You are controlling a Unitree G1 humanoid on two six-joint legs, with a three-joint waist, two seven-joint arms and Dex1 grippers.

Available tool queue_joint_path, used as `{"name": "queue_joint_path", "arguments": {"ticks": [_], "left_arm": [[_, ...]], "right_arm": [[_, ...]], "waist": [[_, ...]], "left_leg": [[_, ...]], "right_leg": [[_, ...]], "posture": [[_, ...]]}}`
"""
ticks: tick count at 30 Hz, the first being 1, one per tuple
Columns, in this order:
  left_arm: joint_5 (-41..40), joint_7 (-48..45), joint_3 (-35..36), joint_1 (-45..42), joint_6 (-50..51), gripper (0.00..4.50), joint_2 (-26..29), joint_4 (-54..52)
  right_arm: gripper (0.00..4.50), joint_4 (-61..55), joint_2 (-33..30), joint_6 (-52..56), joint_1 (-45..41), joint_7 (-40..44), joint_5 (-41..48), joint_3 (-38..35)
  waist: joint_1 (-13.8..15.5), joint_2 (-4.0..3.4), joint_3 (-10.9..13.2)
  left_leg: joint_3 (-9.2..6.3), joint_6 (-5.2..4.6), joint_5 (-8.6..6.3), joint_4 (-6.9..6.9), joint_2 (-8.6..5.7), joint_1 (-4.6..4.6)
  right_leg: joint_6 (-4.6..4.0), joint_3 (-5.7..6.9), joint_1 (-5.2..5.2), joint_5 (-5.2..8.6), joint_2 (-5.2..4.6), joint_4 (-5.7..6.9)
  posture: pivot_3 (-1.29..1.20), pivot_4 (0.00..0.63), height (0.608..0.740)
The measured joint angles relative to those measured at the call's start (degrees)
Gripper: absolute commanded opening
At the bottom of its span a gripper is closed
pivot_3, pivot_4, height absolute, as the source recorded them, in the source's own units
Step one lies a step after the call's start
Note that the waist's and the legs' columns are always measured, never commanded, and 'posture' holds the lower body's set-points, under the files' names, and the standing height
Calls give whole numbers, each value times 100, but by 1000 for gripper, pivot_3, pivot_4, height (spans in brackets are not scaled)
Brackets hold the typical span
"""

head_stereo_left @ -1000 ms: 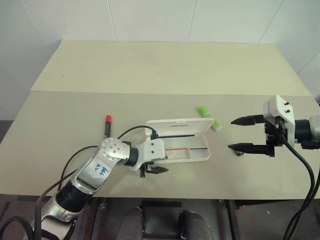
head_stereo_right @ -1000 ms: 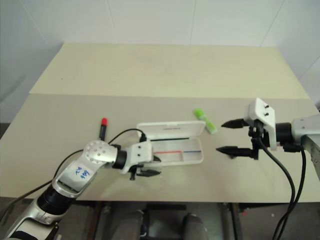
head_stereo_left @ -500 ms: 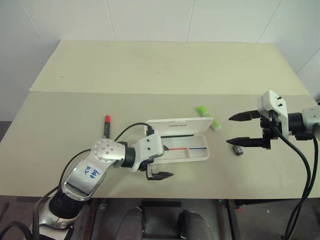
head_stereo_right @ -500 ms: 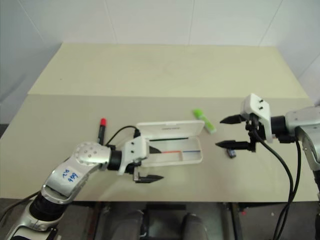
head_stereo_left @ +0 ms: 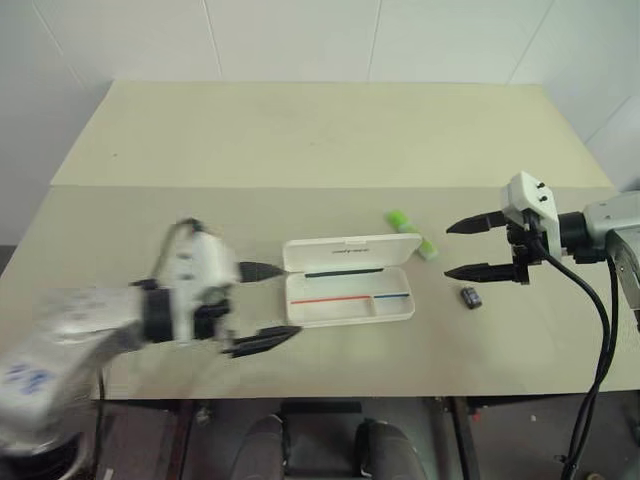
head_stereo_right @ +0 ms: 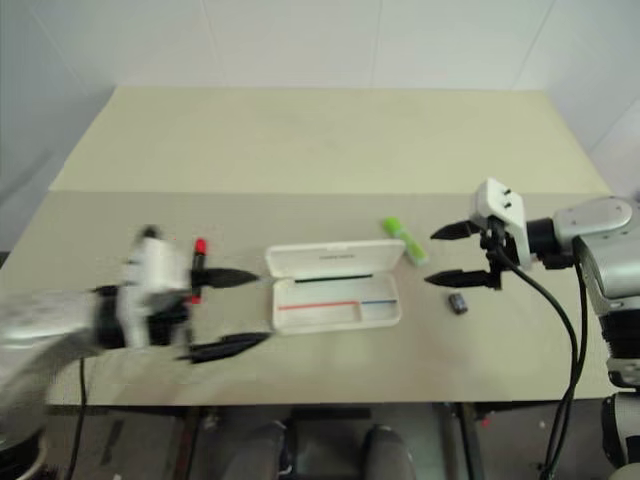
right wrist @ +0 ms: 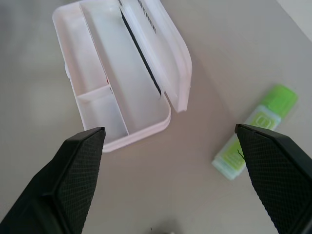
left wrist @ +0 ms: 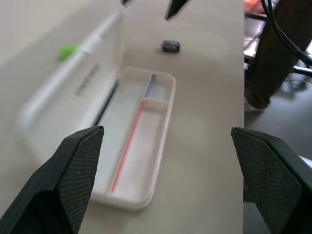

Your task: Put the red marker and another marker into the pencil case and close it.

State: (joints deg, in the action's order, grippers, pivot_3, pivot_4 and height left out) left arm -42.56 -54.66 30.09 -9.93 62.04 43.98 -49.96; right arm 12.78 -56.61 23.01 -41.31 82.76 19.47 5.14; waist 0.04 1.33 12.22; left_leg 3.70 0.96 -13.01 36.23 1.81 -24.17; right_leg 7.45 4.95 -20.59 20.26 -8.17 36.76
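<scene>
I'm seeing the pencil case (head_stereo_left: pixel 348 293) lying open on the table (head_stereo_left: pixel 300 140), lid tilted back on its far side, tray holding no markers, thin red and blue stripes inside. The red marker (head_stereo_right: pixel 199 262) is lying off the case's left end, near it but apart; the blurred left arm is covering most of it, so I'm only making out the red cap and a bit of barrel in the right eye view. The green highlighter (head_stereo_left: pixel 411 233) is lying just past the case's far right corner, close to the lid; the right wrist view is showing its pale end pointing away from the case. A small dark grey block (head_stereo_left: pixel 470 297) is sitting off the case's right end.

Left gripper (head_stereo_left: pixel 263 306) is hanging off the case's left end, smeared by blur, jaws spread wide, gripping nothing; its wrist view is looking along the open tray. Right gripper (head_stereo_left: pixel 462 248) is hovering off the case's right end, near the highlighter and the block, jaws spread wide, also gripping nothing.
</scene>
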Motion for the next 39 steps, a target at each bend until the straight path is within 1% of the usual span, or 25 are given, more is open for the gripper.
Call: {"name": "queue_joint_path", "arguments": {"ticks": [2, 4, 6, 7, 9, 10, 11, 12, 16, 19, 24, 29, 31, 33, 39], "left_arm": [[-504, -188, 1040, 695, 178, 4459, 238, -82], [-809, -241, 1703, 997, 220, 4459, 392, -65], [-855, -133, 2121, 1068, 168, 4459, 556, 189], [-785, 69, 2218, 988, 152, 4459, 646, 450], [-433, 833, 2236, 484, 169, 4459, 718, 1191], [-188, 1355, 2141, 103, 169, 4459, 724, 1651], [-45, 1682, 2094, -90, 182, 4459, 716, 1910], [22, 2037, 1963, -315, 231, 4459, 592, 2088], [48, 2560, 1001, -265, 313, 4459, 231, 2101], [176, 3193, 412, -571, 505, 4459, -111, 2144], [770, 4229, -424, -934, 863, 4459, -310, 2394], [1159, 4901, -824, -1166, 1193, 4459, -888, 2600], [1298, 5135, -1012, -1167, 1373, 4459, -1241, 2603], [1404, 5287, -1130, -1162, 1538, 4459, -1480, 2607], [1782, 5522, -1238, -1228, 1429, 4459, -1820, 2748]], "right_arm": [[4500, 267, 97, -127, -165, 63, -110, 78], [4500, 494, 176, -225, -297, 121, -204, 132], [4500, 602, 297, -328, -442, 183, -287, 156], [4500, 631, 334, -380, -494, 219, -313, 184], [4500, 722, 362, -438, -549, 260, -370, 201], [4500, 765, 381, -445, -557, 270, -381, 204], [4500, 763, 412, -450, -562, 276, -379, 203], [4500, 764, 421, -444, -562, 284, -378, 203], [4500, 456, 431, -315, -546, 340, -182, 132], [4500, 23, 422, -13, -549, 371, 297, -153], [4500, -874, 410, 657, -782, 350, 1255, -742], [4500, -1470, 399, 999, -767, 206, 1655, -897], [4500, -1573, 397, 1090, -762, 146, 1723, -930], [4500, -1618, 369, 1114, -743, 131, 1756, -944], [4500, -1727, 257, 1165, -665, 122, 1785, -1011]], "waist": [[-46, 1, 0], [-31, 1, 0], [7, -2, -1], [19, -2, -1], [45, -2, -1], [49, -1, -1], [29, 1, -2], [13, 0, -3], [-17, 3, -1], [-19, 4, -1], [-21, 7, -4], [2, 16, -7], [18, 19, -6], [18, 26, -2], [17, 18, -6]], "left_leg": [[2, 1, -1, 1, -1, 4], [1, 2, -1, 7, 0, 6], [-1, 2, -2, 8, -1, 7], [-2, 3, -3, 7, -2, 7], [-3, 4, -4, 5, -3, 6], [-3, 4, -4, 4, -3, 5], [0, 4, -7, 2, -2, 4], [5, 0, -11, 0, -4, 4], [5, 2, -25, -5, -2, -4], [6, 6, -24, -3, 6, -3], [6, 7, -25, 4, 9, 8], [6, 5, -28, 4, 6, -1], [6, 4, -28, 5, 4, -2], [7, 4, -28, 10, 5, -3], [15, 5, -28, 17, 5, 8]], "right_leg": [[0, -6, -1, 0, 0, 0], [-2, -3, 0, 1, 2, 5], [-3, -1, 0, 1, 1, 7], [-3, 0, 1, 2, 1, 7], [-3, 0, -1, 2, 2, 6], [-3, -1, -2, 2, 2, 6], [-2, -4, -3, 1, 2, 3], [2, -10, -2, -1, -1, 12], [9, -31, -15, -4, -1, 6], [8, -33, -19, -4, 12, 14], [7, -46, -15, -4, 16, 15], [8, -46, -17, -5, 10, 14], [9, -44, -17, -5, 8, 13], [8, -43, -17, -5, 9, 15], [8, -45, -12, -5, 9, 7]], "posture": [[0, 150, 740], [0, 150, 740], [0, 150, 740], [0, 150, 740], [0, 150, 740], [0, 150, 740], [0, 150, 740], [0, 150, 740], [0, 150, 740], [0, 150, 740], [0, 150, 740], [0, 150, 740], [0, 150, 740], [0, 150, 740], [0, 150, 740]]}}
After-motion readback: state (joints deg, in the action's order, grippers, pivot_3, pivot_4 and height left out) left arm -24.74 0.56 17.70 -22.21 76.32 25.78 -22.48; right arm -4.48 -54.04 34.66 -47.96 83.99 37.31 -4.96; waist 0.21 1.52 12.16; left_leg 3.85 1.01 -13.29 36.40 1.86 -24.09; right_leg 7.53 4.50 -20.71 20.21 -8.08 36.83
